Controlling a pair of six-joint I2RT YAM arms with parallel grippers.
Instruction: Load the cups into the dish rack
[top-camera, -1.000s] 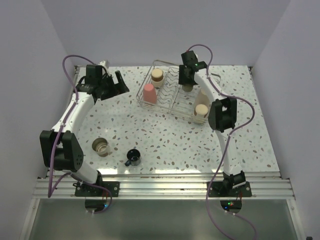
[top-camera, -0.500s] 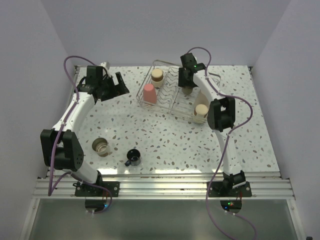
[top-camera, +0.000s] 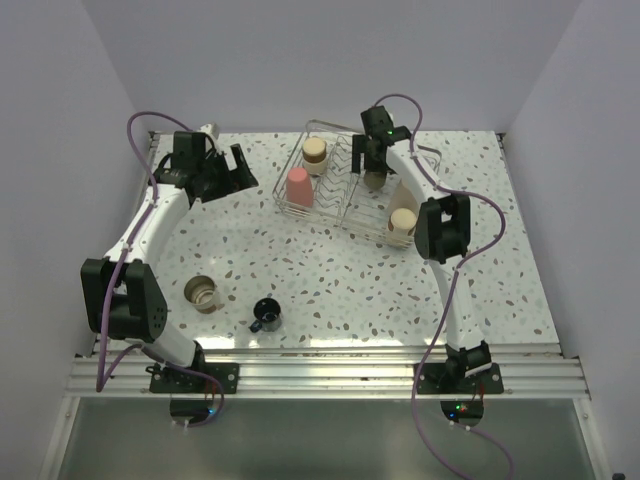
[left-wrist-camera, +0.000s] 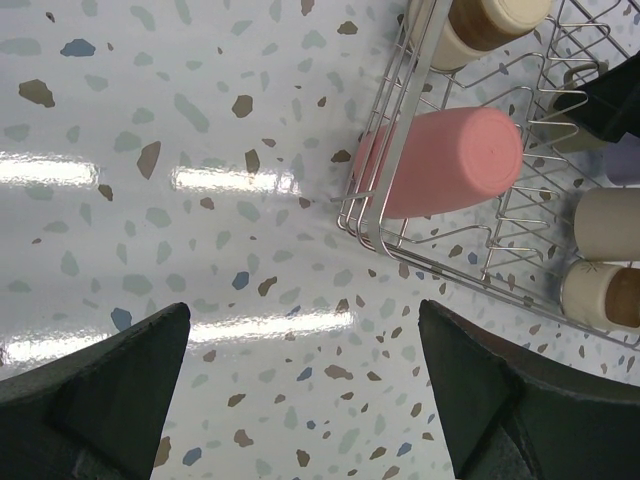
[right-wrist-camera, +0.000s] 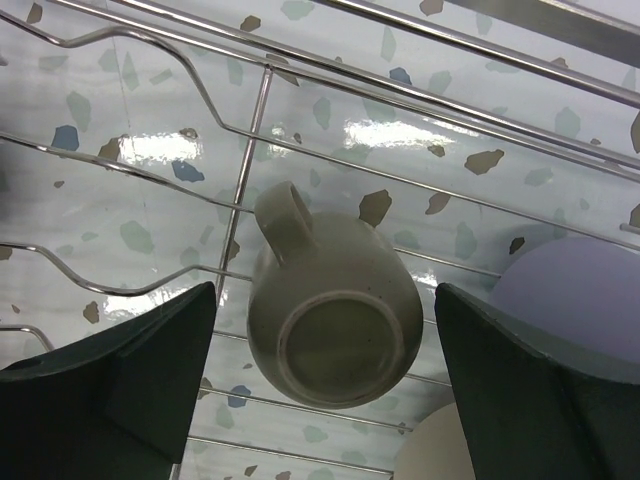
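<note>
Speckled table (top-camera: 480, 290) under pale walls. At 10 o'clock the left tool (top-camera: 215, 170) hangs empty, jaws wide apart; at 12, in the dish rack (top-camera: 330, 212), a grey mug (right-wrist-camera: 335, 320) stands base-up, handle toward 11, between the parted jaws of the right tool (top-camera: 375, 163). A lavender cup (right-wrist-camera: 575, 290) is cut off beside it.

Far centre of table (top-camera: 480, 290): dish rack (top-camera: 340, 165). In rack: first tumbler (top-camera: 315, 151) at far left, second tumbler (top-camera: 299, 187) just before it, handled cup (right-wrist-camera: 335, 320) bottom-up in the middle, fourth cup (top-camera: 403, 220) at near right. Outside rack, near left of table: lone cup (top-camera: 203, 293), with small mug (top-camera: 267, 315) to its right.
</note>
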